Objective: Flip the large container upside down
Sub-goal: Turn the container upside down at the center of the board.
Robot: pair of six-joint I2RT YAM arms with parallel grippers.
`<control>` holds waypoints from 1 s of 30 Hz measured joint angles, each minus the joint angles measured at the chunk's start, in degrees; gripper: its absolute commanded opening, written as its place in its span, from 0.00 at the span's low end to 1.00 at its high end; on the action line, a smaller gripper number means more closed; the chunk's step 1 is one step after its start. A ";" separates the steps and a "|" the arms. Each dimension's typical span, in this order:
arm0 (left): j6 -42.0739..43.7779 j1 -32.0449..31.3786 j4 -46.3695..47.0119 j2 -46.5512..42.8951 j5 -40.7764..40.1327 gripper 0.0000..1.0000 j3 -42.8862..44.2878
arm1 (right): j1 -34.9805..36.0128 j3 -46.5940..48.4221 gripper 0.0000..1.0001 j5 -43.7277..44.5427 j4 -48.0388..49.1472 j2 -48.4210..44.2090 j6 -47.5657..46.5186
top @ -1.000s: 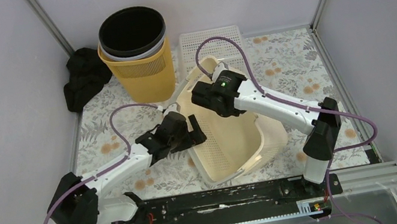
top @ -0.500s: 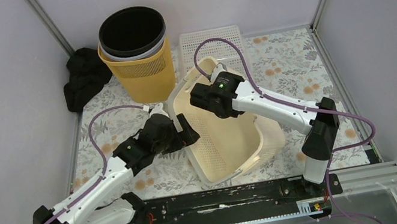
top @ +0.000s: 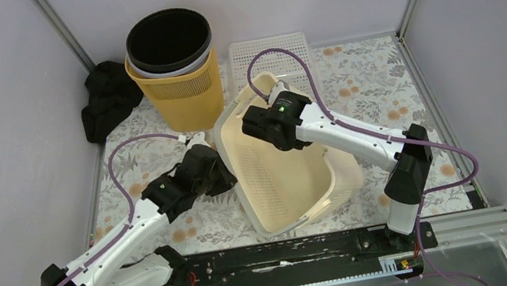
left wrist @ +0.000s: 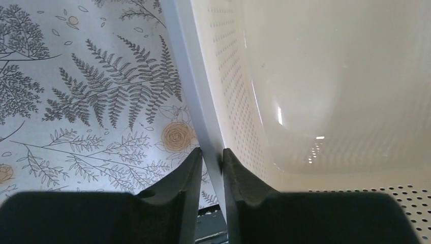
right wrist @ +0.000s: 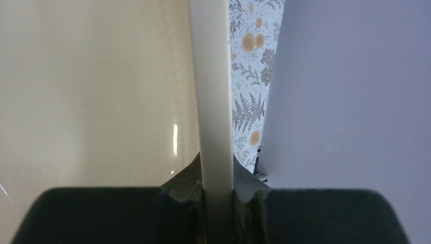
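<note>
Left wrist: left gripper [left wrist: 211,155] pinches rim of cream perforated basket [left wrist: 325,76]; right gripper [right wrist: 217,168] clamps opposite rim. Basket tilted, centre of floral table [top: 370,69]. We should tip the basket over, turning it upside down.

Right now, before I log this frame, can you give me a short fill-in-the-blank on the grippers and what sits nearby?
1. The left gripper is closed on the ____ of the cream container.
2. The right gripper clamps that container too; ____ of the two grippers is empty.
3. The yellow basket stands ____, its opening facing up.
4. A ____ cloth lies in the far left corner.

Missing words: rim; neither; upright; black
</note>
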 measured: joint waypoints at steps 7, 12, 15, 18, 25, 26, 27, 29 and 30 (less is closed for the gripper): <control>-0.22 0.13 0.44 0.37 -0.85 0.22 -0.59 | 0.00 0.42 0.19 -0.68 -0.04 0.00 -0.20; -0.87 0.26 3.82 1.66 -0.83 0.22 -2.34 | 0.26 1.38 0.25 -0.39 0.00 0.00 -0.39; -1.29 0.24 6.03 2.80 -0.61 0.22 -3.21 | 0.87 2.19 0.29 -0.31 -0.02 0.00 -0.63; -1.60 0.24 8.00 3.61 -0.04 0.22 -4.28 | 1.33 2.86 0.32 -0.24 -0.02 0.07 -1.18; -2.05 0.24 12.28 5.73 0.48 0.22 -6.67 | 2.54 5.44 0.37 -2.27 0.24 -0.02 -3.08; -2.16 0.24 12.79 6.10 0.55 0.23 -6.97 | 2.73 5.70 0.38 -2.84 0.44 -0.20 -3.37; -2.32 0.24 13.42 6.60 0.61 0.23 -7.37 | 2.97 5.95 0.38 -3.56 0.96 -0.55 -3.78; -2.56 0.24 14.53 7.54 0.70 0.24 -8.15 | 3.41 6.03 0.38 -5.38 2.75 -1.86 -4.48; -2.64 0.24 14.97 8.02 0.72 0.24 -8.50 | 3.56 6.03 0.38 -6.36 3.67 -2.49 -4.68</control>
